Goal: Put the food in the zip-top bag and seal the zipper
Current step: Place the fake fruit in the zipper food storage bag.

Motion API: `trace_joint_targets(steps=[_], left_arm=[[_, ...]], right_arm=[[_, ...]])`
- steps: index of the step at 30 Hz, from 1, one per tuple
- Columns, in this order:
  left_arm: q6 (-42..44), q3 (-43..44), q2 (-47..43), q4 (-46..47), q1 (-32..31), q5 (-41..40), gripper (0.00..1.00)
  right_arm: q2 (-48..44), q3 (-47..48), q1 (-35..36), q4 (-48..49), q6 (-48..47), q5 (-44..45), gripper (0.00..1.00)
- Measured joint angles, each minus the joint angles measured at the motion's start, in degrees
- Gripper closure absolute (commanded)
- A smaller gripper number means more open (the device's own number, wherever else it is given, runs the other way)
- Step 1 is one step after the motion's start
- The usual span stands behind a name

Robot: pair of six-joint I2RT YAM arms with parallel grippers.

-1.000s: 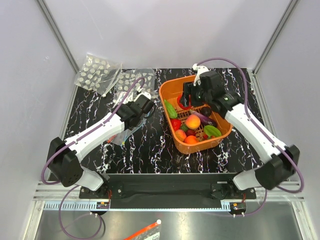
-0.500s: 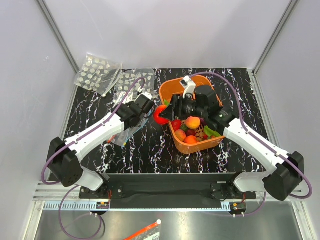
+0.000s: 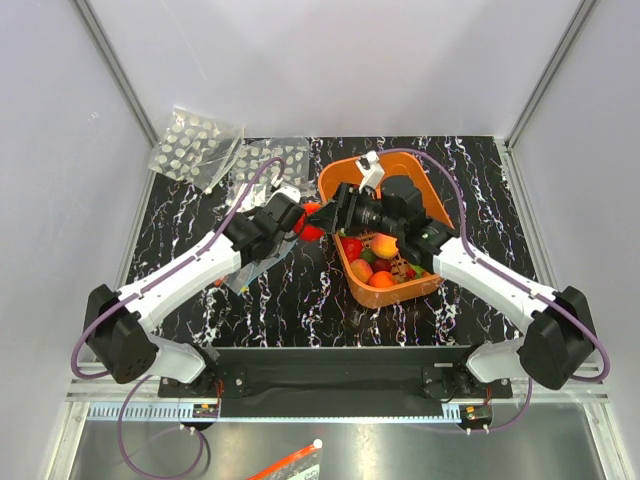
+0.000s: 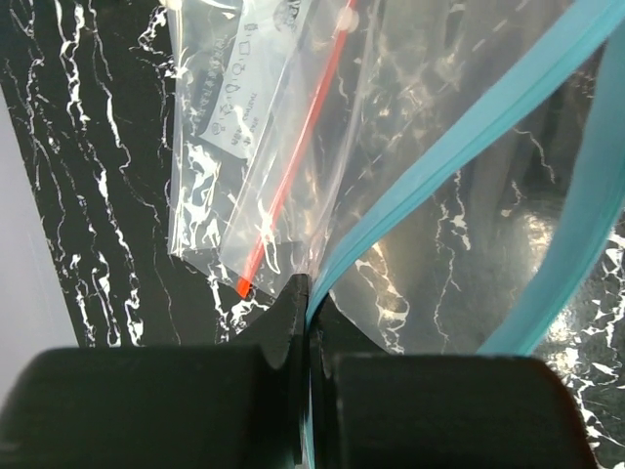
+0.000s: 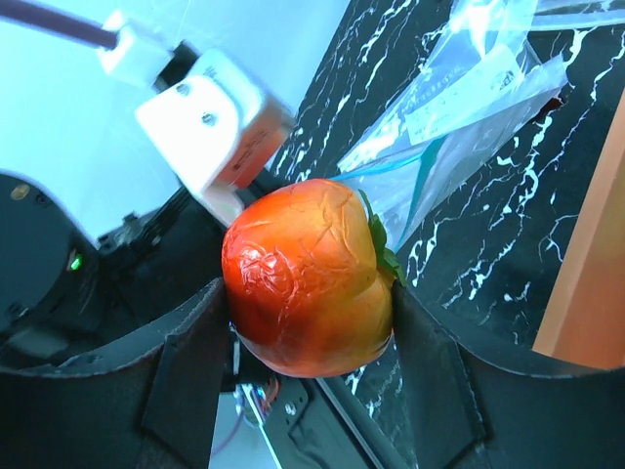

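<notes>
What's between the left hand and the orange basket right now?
The red toy fruit, gripped in the right hand, fills that gap, close to the left hand; the top view shows it.

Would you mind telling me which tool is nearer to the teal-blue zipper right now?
Left. The left tool is clamped on the zipper; the right tool, holding a red-orange toy fruit, is close beside it.

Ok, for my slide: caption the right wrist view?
Right gripper holds a red-orange toy fruit near the zip-top bag.
</notes>
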Motion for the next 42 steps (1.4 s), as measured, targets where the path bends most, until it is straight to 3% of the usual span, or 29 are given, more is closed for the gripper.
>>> trace_joint_targets(steps=[11, 24, 27, 28, 30, 31, 35, 42], left_arm=[[-0.8, -0.2, -0.5, -0.5, -0.4, 1.1, 1.0], [-0.5, -0.2, -1.7, 1.5, -0.8, 4.3, 1.0], [-0.6, 0.2, -1.7, 1.0, -0.8, 5.9, 1.0], [-0.6, 0.5, -1.7, 0.6, -0.8, 6.4, 1.0], [-0.6, 1.5, -1.8, -0.1, -0.8, 7.3, 1.0], [-0.6, 2.0, -1.9, -0.2, -0.8, 7.8, 1.0], [-0.8, 2.8, -3.4, -0.7, 0.1, 9.2, 1.0], [-0.8, 2.2, -4.4, -0.8, 2.0, 9.6, 1.0]], right_arm=[[5.9, -2.3, 3.8, 5.9, 5.9, 6.9, 0.54], [10.3, -2.1, 9.5, 3.5, 8.3, 17.1, 0.51], [12.3, -0.9, 10.6, 2.9, 8.1, 18.7, 0.43], [13.0, -0.3, 10.9, 2.5, 7.9, 19.3, 0.24], [13.8, 0.5, 11.4, 1.5, 7.5, 20.2, 0.03], [13.8, 0.7, 11.6, 1.1, 7.4, 20.7, 0.0], [13.3, 1.3, 12.4, 0.3, 5.8, 22.5, 0.01], [8.4, 3.6, 12.4, -8.6, 1.5, 25.3, 0.13]])
